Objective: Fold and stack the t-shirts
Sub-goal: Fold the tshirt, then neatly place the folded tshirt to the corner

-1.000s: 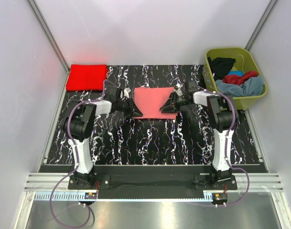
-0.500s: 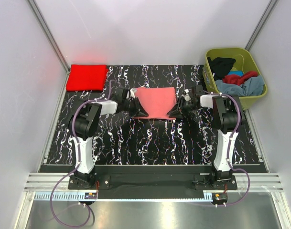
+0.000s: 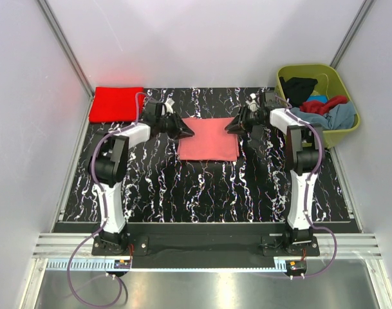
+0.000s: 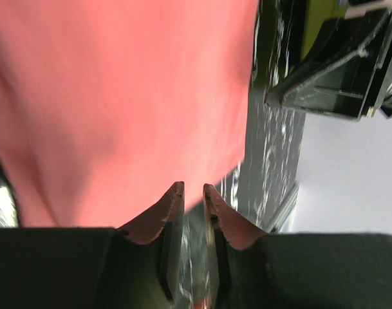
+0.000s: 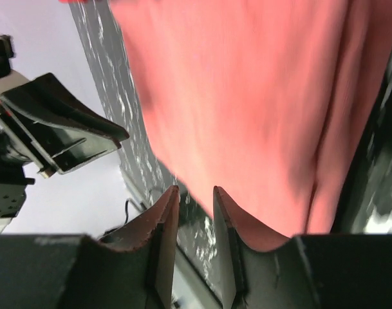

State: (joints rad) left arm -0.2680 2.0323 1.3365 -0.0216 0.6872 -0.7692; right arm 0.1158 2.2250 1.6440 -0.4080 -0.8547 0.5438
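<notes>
A folded salmon pink t-shirt (image 3: 207, 140) lies flat in the middle of the table, and also fills the left wrist view (image 4: 118, 96) and the right wrist view (image 5: 247, 96). My left gripper (image 3: 188, 132) is at its far left corner and my right gripper (image 3: 230, 127) is at its far right corner. Both (image 4: 193, 187) (image 5: 196, 188) stand slightly open, with only table showing between the fingers. A folded bright red t-shirt (image 3: 116, 103) lies at the back left. Black (image 3: 298, 84), dark red (image 3: 324, 104) and grey-blue (image 3: 331, 118) shirts lie in the tub.
The olive-green plastic tub (image 3: 311, 67) stands at the back right, beside the right arm. The table is black marble-patterned (image 3: 202, 187), with white walls on three sides and metal rails along the edges.
Both grippers have moved from the pink shirt's near corners back to its far corners. The shirt's outline looks the same.
</notes>
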